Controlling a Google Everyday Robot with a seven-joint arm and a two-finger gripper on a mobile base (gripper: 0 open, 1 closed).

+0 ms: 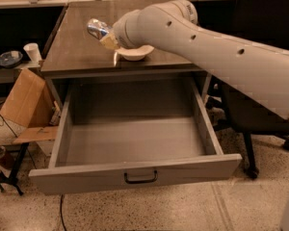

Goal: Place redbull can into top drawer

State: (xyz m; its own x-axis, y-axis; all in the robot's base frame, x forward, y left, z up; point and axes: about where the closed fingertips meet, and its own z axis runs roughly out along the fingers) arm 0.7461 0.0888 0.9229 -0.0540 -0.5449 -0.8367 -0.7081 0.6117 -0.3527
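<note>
A: Redbull can? Upper left of frame, tilted above the surface, with the gripper fingers clamped on it.
B: Lifted clear, likely for carrying down to the open top drawer.

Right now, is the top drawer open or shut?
Open: top drawer pulled out, interior showing. The gripper holds the redbull can over the tabletop.

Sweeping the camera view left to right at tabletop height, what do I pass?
White paper cup → redbull can, gripped by the claw above the tabletop → white bowl → black chair.
</note>
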